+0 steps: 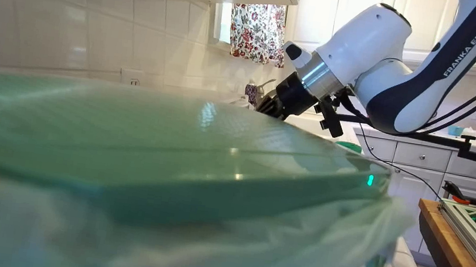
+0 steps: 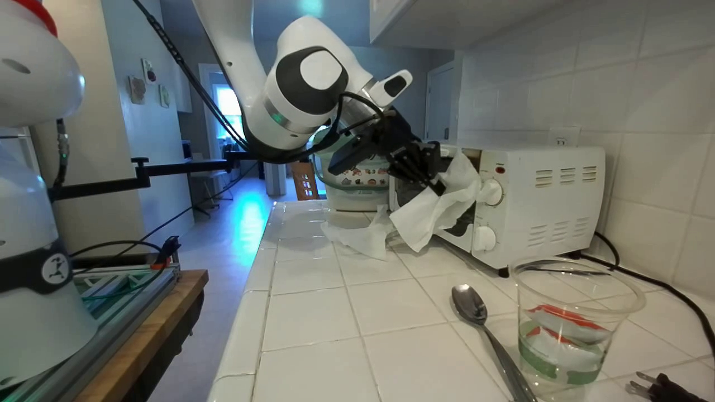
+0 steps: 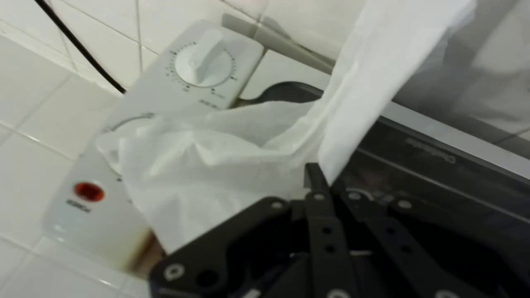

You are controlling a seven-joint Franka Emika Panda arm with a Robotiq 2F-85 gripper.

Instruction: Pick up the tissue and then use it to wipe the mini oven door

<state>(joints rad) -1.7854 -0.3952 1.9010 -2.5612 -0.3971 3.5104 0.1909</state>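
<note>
My gripper (image 3: pixel 329 182) is shut on a white tissue (image 3: pixel 223 165), pinching it at the fingertips. The tissue is spread over the mini oven's control panel and door edge in the wrist view. The mini oven (image 2: pixel 547 184) is white, with its dark door (image 3: pixel 430 174) facing the gripper. In an exterior view the gripper (image 2: pixel 435 187) is in front of the door, and the tissue (image 2: pixel 424 218) hangs from it toward the counter, near the knobs. In an exterior view the gripper (image 1: pixel 272 108) shows behind a green lid, and the oven and tissue are hidden there.
A thin white sheet (image 2: pixel 363 237) lies on the tiled counter; I cannot tell if it joins the held tissue. A spoon (image 2: pixel 472 307), a clear cup (image 2: pixel 570 340) and a plug (image 2: pixel 667 389) stand nearer the camera. A green container (image 2: pixel 354 187) stands beyond the oven.
</note>
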